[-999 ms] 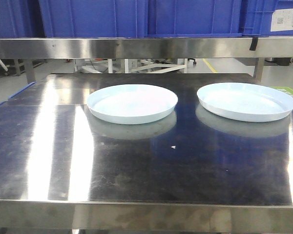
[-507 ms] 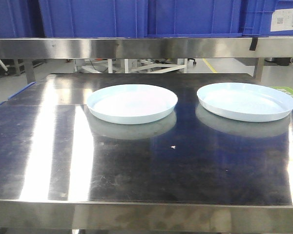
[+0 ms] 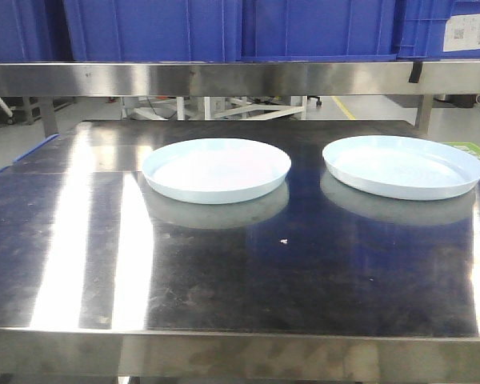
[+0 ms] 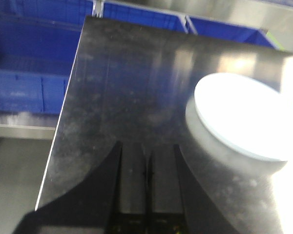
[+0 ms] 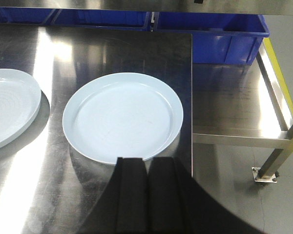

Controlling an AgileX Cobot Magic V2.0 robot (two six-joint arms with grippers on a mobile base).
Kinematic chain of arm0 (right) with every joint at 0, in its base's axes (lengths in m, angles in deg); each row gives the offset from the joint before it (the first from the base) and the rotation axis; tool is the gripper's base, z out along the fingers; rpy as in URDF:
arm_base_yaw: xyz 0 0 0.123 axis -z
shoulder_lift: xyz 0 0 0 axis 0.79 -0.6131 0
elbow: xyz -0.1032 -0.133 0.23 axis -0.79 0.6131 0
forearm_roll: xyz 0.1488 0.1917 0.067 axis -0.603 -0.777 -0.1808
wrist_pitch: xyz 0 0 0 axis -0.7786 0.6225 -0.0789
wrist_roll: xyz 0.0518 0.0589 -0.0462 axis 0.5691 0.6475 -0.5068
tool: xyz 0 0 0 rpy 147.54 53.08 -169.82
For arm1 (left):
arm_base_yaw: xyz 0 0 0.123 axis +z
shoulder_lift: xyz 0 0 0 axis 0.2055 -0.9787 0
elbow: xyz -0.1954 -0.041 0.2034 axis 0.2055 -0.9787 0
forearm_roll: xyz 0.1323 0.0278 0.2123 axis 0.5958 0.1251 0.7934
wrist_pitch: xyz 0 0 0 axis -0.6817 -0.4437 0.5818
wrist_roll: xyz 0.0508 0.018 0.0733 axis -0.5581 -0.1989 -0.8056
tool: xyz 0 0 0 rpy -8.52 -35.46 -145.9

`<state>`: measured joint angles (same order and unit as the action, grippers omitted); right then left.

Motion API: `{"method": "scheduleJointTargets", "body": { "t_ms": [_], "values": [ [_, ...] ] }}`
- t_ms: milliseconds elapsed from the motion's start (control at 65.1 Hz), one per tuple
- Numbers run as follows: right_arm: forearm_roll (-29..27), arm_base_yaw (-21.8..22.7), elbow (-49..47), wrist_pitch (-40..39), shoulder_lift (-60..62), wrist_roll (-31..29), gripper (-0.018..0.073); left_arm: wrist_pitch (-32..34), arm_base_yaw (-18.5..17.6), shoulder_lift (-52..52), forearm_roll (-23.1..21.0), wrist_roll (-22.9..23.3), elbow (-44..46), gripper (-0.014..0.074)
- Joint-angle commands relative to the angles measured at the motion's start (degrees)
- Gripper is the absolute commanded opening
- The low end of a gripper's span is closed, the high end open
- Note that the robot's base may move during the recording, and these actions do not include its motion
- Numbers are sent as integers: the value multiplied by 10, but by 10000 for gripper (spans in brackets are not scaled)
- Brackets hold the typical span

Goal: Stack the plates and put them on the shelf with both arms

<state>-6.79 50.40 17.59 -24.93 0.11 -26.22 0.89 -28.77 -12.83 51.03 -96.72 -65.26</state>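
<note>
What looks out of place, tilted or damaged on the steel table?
Nothing much stands out. The left plate and the right plate lie flat, apart, empty and unbroken. Only a tiny pale speck lies on the table in front of them.

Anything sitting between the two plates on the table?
No. In the front view the left plate and right plate are apart with only bare steel tabletop between; the right wrist view shows the same.

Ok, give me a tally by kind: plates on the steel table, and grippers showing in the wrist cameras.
Pale blue plates: 2 (left plate, right plate)
Grippers: 2 (left gripper, right gripper)
Total: 4
</note>
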Motion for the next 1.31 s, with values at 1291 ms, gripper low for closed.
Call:
{"method": "scheduleJointTargets", "body": {
  "t_ms": [1291],
  "values": [
    [0,2,-22,-34,2,-4,65,-64,0,43,82,-1,51,99]
  ]
}}
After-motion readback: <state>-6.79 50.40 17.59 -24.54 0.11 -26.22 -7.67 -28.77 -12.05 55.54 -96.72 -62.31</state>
